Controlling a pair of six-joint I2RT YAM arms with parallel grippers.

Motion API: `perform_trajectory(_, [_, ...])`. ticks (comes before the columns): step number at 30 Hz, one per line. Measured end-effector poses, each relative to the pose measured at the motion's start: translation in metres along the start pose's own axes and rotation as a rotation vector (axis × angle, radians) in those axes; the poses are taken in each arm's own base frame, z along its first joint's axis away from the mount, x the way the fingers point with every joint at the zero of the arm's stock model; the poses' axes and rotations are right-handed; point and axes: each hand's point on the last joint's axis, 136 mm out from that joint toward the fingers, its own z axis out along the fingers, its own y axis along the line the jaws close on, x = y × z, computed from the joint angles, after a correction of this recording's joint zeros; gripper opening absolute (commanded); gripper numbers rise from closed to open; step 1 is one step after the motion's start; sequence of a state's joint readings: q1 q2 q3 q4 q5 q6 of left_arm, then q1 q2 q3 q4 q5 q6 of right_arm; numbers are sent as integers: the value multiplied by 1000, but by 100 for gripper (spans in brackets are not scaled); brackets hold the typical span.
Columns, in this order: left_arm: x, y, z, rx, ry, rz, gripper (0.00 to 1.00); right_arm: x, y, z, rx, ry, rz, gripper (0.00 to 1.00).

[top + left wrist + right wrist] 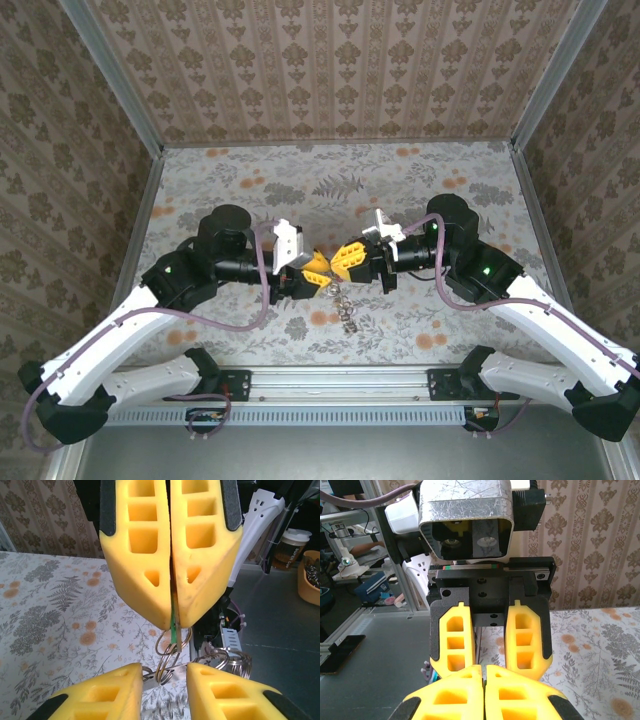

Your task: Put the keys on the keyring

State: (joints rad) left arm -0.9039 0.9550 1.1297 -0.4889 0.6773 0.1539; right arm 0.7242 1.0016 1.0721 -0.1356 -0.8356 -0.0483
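Pinching a green tag (173, 626) between fingertips pressed flat together: right gripper (340, 260), held above the middle of the flower-print table (480, 180). Hanging straight below the right gripper's tips on that tag, a cluster of small wire rings (169, 656), looped through one another.

Facing the right gripper tip to tip and just beside it: left gripper (316, 270), with its fingers (456, 640) spread and a plain gap between them. Sitting in that gap, directly under the right gripper, the lowest of the wire rings; cannot tell whether touching either left finger.

Showing just to the right of the wire rings and a little below the right gripper's tips in the left wrist view: keyring (235, 662), a grey metal hoop, its lower part hidden behind one left finger. Cannot tell whether joined to the wire rings.

Trailing from under the right gripper towards the near table edge in the top view: keys (347, 312), a small metal bunch, too small there to tell tag colours or whether resting on the table. Peeking up at the bottom of the left wrist view, below the right gripper and between the left fingers, a toothed metal edge of that bunch.
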Motion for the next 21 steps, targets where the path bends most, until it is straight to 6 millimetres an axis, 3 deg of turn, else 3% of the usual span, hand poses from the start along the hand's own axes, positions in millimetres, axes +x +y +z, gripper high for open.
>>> perform_trajectory(7, [0, 1, 2, 1, 0, 7, 0, 0, 0, 0, 0, 0, 0, 0])
perform_trajectory(21, [-1, 4, -11, -58, -46, 34, 0, 0, -10, -3, 74, -5, 0, 0])
